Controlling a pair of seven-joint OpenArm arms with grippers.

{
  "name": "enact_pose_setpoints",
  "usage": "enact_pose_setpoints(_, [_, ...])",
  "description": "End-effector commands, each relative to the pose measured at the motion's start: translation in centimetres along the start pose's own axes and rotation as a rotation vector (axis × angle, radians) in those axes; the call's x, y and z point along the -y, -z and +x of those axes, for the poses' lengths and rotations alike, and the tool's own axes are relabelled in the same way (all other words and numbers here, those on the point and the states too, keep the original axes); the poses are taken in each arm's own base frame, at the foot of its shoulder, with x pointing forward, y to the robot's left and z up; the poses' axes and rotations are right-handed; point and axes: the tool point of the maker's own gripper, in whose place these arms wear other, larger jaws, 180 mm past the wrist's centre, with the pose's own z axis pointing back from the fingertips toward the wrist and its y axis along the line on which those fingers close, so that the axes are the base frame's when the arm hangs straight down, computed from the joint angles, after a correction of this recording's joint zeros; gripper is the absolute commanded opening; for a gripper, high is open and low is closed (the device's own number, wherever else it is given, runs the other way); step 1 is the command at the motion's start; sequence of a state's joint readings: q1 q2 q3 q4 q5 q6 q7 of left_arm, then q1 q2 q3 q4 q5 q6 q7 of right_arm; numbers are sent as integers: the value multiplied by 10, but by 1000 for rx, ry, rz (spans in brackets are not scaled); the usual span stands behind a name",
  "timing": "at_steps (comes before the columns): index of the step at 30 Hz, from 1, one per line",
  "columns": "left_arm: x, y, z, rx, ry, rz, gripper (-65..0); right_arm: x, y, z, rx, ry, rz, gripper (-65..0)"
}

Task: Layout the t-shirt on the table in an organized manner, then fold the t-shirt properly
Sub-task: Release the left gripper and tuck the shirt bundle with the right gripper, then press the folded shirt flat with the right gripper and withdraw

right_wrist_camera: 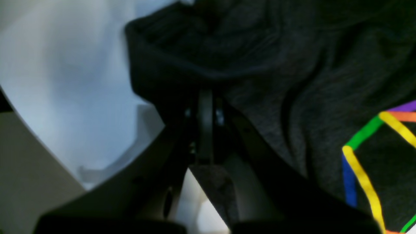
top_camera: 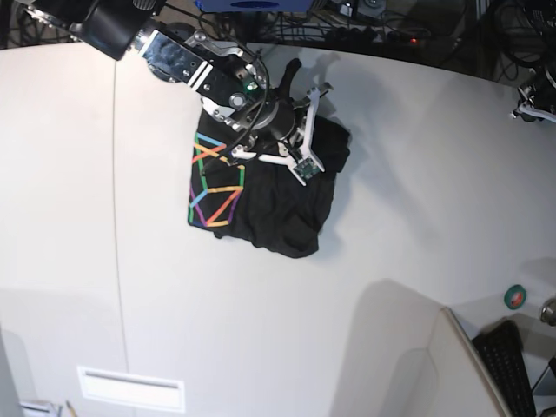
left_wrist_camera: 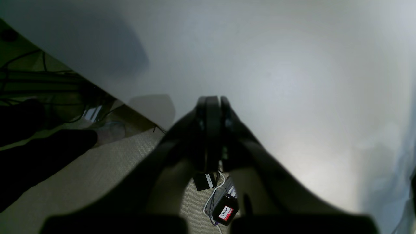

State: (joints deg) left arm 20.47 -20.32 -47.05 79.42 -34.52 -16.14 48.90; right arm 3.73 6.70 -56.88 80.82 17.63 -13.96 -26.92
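Looking from the near edge of the table (top_camera: pixel 261 347) toward the far side, we first cross a broad stretch of bare off-white surface with a thin dark seam line (top_camera: pixel 117 226) running front to back on the left of the base view. Farther in, toward the far edge, we find the t-shirt (top_camera: pixel 269 204) lying in a rumpled, roughly bunched heap, not spread flat. It is black, soft and creased, with deep folds along its right side in the base view, and on its left part we see a print (top_camera: pixel 215 187) of orange, green, yellow, blue and purple lines crossing in angular shapes. Our right gripper (right_wrist_camera: pixel 205 107) sits low over the far, upper part of the heap, its jaws pressed together; in the right wrist view dark fabric bunches around the tips, but we cannot tell whether any cloth is pinched between them. Our left gripper (left_wrist_camera: pixel 213 104) is well apart from the shirt, hanging over bare tabletop near the table's edge, its jaws closed together on nothing, with floor and cables (left_wrist_camera: pixel 213 201) visible below.
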Motion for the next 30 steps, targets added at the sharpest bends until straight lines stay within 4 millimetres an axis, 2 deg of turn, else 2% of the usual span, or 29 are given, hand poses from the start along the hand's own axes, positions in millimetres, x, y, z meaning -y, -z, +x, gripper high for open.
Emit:
enact_pose_setpoints(1, [-3,-5,16,41,20,4,-650,5,0,22,56,-26,-19,-650])
enact_pose_setpoints(2, [-3,-5,16,41,20,4,-650,7,0,26,64,-33,-38,-650])
enact_pose_setpoints(6, [-3,-5,15,39,20,5,-650,38,-3,34,82,38,-135,-650])
enact_pose_setpoints(11, [-3,-5,15,38,21,5,-650,62,-5,22,62,140,-196,-650])
enact_pose_setpoints(15, [-3,-5,15,39,20,5,-650,67,0,14,35,154,-213,-650])
enact_pose_setpoints(21, [-3,-5,15,39,20,5,-650,42,15,36,50,176,-171,-650])
enact_pose_setpoints(23, [-3,-5,15,39,20,5,-650,36,17,51,71,175,-157,-650])
enact_pose_setpoints(28, [-3,-5,15,39,20,5,-650,-1,32,78,83,129,-99,-650])
enact_pose_setpoints(30, [-3,-5,15,39,20,5,-650,-4,36,86,87,101,-98,-650])
